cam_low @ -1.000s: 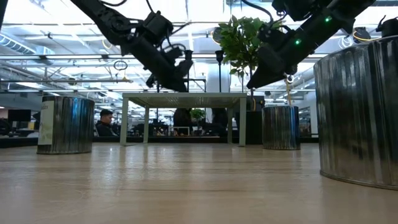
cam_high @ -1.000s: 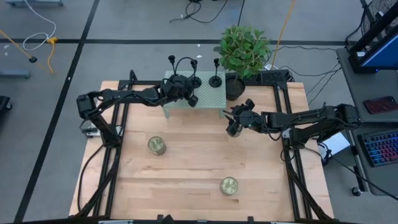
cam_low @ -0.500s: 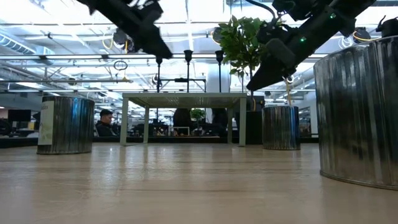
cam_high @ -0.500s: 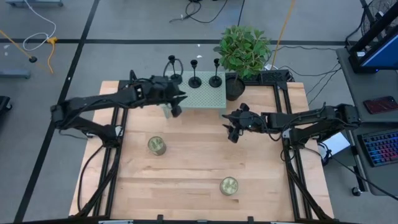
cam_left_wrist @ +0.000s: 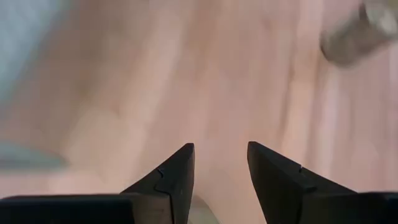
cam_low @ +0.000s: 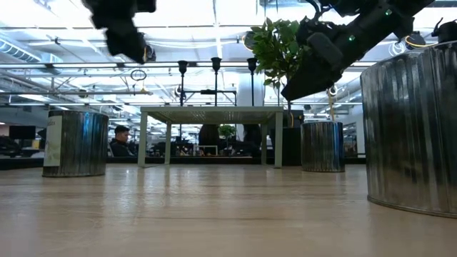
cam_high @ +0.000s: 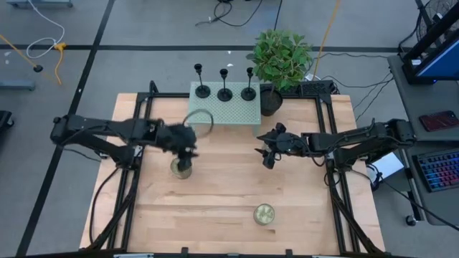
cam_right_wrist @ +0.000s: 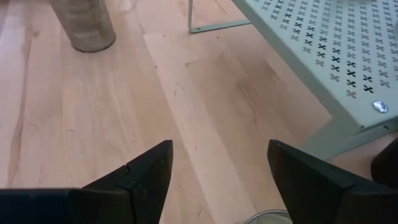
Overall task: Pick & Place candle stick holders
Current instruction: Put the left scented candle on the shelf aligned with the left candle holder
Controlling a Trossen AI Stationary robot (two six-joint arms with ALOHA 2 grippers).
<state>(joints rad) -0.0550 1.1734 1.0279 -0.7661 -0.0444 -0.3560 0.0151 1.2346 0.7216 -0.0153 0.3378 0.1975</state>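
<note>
We see three holders point(cam_high: 224, 91) upright on the shelf point(cam_high: 240, 112). Both empty grippers, left point(cam_high: 183, 150) and right point(cam_high: 267, 156), stand open; a careless swing could topple them.

two arms, dark matte black, jointed segments with thin black cables along the links. left gripper point(cam_left_wrist: 220, 171): two black wedge fingers tapering to blunt tips, a seam line on each. right gripper point(cam_right_wrist: 219, 165): same black wedges. small green lights on the right arm, upper right of the low view.
</note>
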